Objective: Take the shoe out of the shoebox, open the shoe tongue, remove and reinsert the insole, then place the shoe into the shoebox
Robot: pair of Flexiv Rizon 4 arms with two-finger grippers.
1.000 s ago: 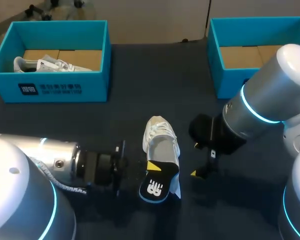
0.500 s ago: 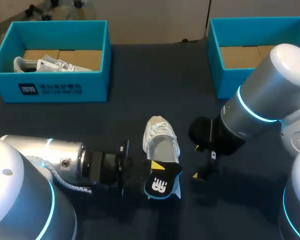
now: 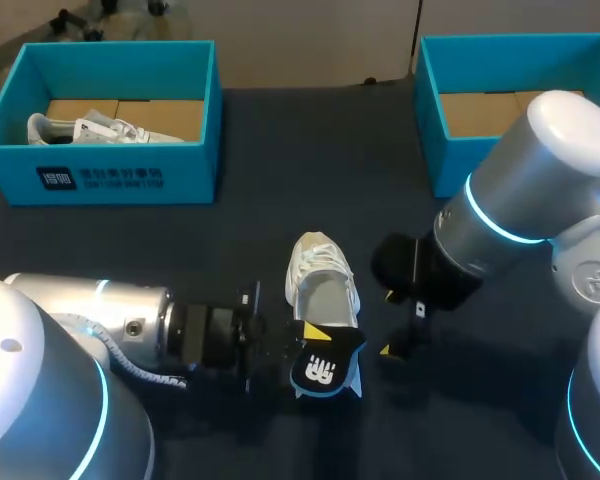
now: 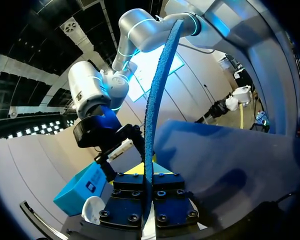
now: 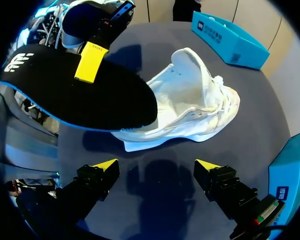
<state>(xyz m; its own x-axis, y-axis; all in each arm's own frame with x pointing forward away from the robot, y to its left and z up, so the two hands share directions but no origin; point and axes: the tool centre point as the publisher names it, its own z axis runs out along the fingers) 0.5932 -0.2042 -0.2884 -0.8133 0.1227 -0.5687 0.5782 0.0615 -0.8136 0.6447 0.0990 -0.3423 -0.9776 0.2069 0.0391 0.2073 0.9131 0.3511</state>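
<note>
A white shoe (image 3: 322, 283) (image 5: 190, 102) lies on the dark table, toe pointing away from me; it also shows ahead of my right gripper. My left gripper (image 3: 302, 338) is shut on the black, blue-edged insole (image 3: 325, 371), held just off the shoe's heel. In the left wrist view the insole (image 4: 155, 120) stands edge-on, clamped between the fingers of the left gripper (image 4: 146, 175). My right gripper (image 3: 388, 322) hovers open just right of the shoe's heel, nothing between its yellow tips. In its own view the right gripper (image 5: 157, 166) faces the insole (image 5: 80, 97) and the shoe's side.
A blue shoebox (image 3: 110, 175) at the back left holds another white shoe (image 3: 90, 128). A second blue shoebox (image 3: 450, 150) stands at the back right, partly hidden by my right arm, with only its cardboard floor showing.
My left gripper has carried the insole to the right, closer to the shoe's heel. The right arm has shifted slightly left; its gripper stays open.
</note>
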